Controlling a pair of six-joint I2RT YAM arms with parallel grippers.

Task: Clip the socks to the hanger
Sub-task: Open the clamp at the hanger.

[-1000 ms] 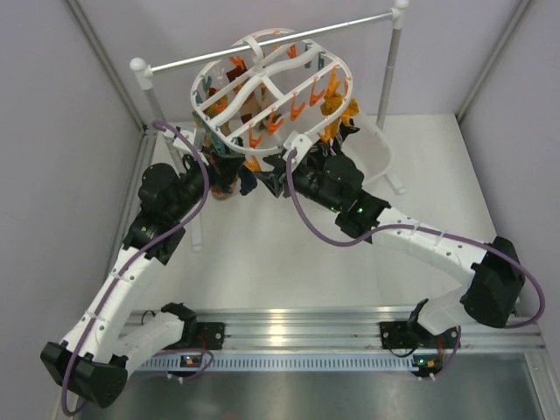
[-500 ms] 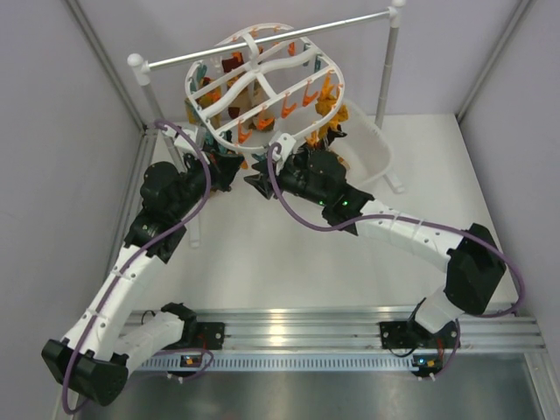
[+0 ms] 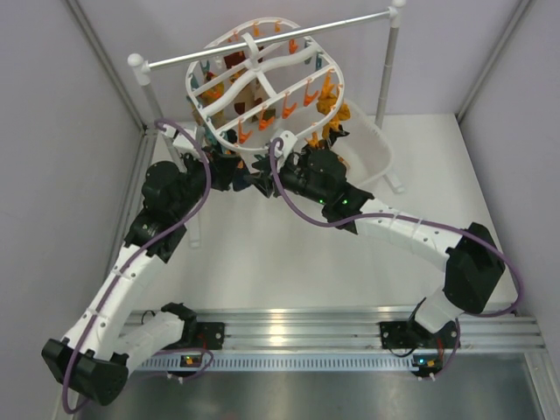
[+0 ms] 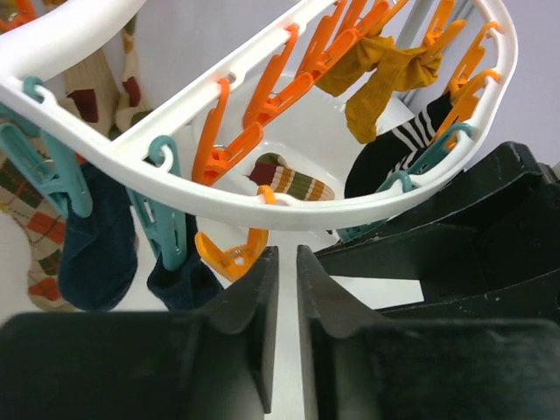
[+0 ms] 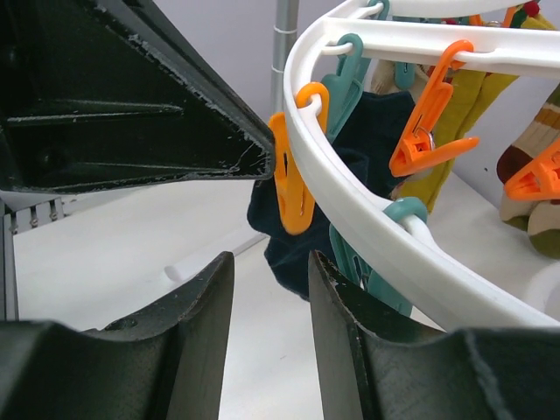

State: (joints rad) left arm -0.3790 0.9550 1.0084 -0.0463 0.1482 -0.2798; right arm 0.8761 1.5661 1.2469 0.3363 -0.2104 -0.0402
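Note:
The white oval hanger [image 3: 261,73] hangs from the rail with several socks clipped under it. My left gripper [image 3: 229,171] and right gripper [image 3: 262,179] sit close together under its front rim. In the left wrist view the left gripper [image 4: 282,254] has its jaws almost together and empty, just below an empty orange clip [image 4: 232,254]. Navy socks [image 4: 96,245], mustard socks [image 4: 376,79] and a black striped sock [image 4: 394,162] hang from clips. In the right wrist view the right gripper [image 5: 269,262] is open and empty below an orange clip [image 5: 293,175] and a navy sock [image 5: 350,175].
The silver rail [image 3: 262,44] on white posts [image 3: 385,79] carries the hanger. A white tub [image 3: 376,162] stands behind the right arm; a striped brown and green sock [image 4: 293,182] lies in it. Grey walls close in on the left and right.
The hanger has swung left and back. My right gripper has moved left, up against the left gripper under the front rim. The left arm has barely moved.

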